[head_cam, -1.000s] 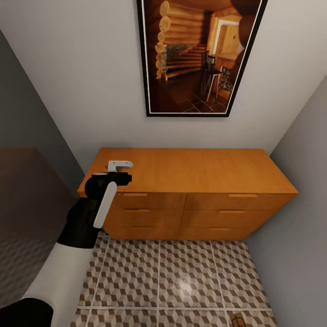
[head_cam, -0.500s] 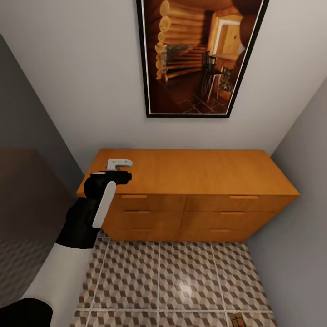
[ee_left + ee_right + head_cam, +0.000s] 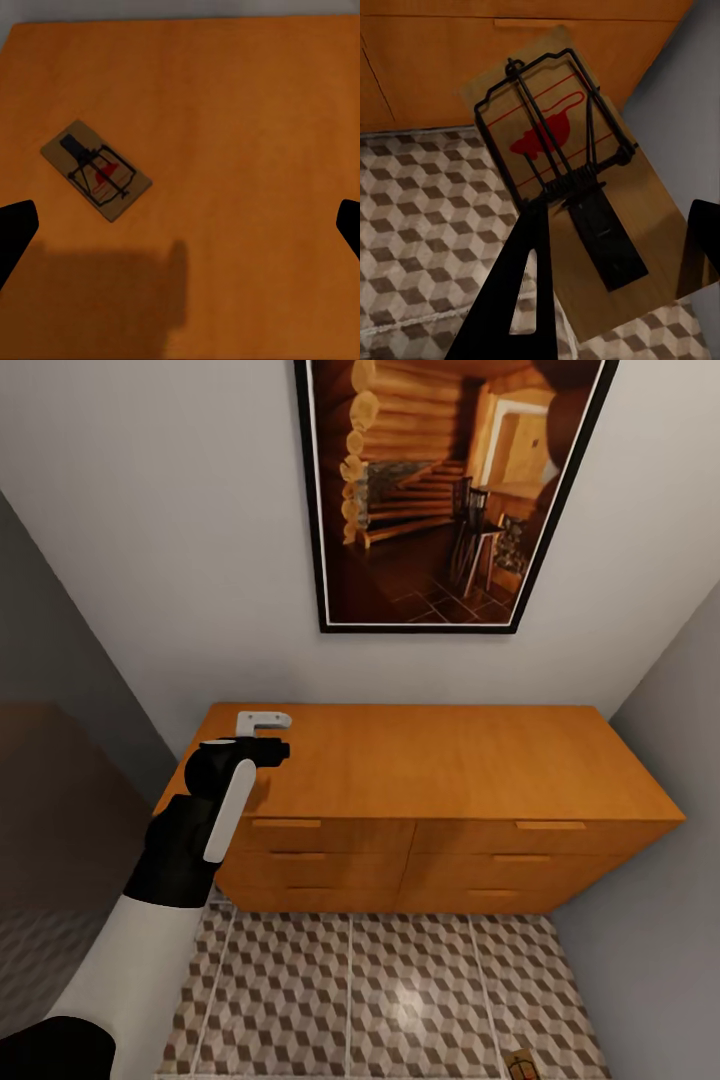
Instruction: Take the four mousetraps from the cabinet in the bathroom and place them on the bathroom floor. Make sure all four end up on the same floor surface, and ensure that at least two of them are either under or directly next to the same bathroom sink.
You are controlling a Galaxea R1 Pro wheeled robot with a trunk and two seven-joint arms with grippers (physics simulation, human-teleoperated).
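Observation:
The orange-brown cabinet [image 3: 440, 760] stands against the wall with all drawers closed. My left gripper [image 3: 258, 732] hovers over the left end of its top. In the left wrist view it [image 3: 180, 229] is open, with its dark fingertips [image 3: 15, 232] at the picture's edges. One mousetrap [image 3: 96, 170] lies flat on the cabinet top [image 3: 247, 112], ahead of that gripper and to one side. My right gripper [image 3: 611, 277] is shut on another mousetrap [image 3: 562, 172], held above the bathroom floor [image 3: 427, 217] in front of the cabinet drawers [image 3: 435, 67]. A mousetrap [image 3: 520, 1067] shows at the head view's bottom edge.
A large framed picture [image 3: 440, 490] hangs on the white wall above the cabinet. Grey walls close in on both sides, the right one [image 3: 660, 920] touching the cabinet's end. The cube-patterned tiles [image 3: 380, 990] fill the space in front of the drawers.
The head view has moved closer to the cabinet, which now looks larger and lower. The left arm stays over the cabinet's left end. The trap at the bottom edge keeps its place in the picture.

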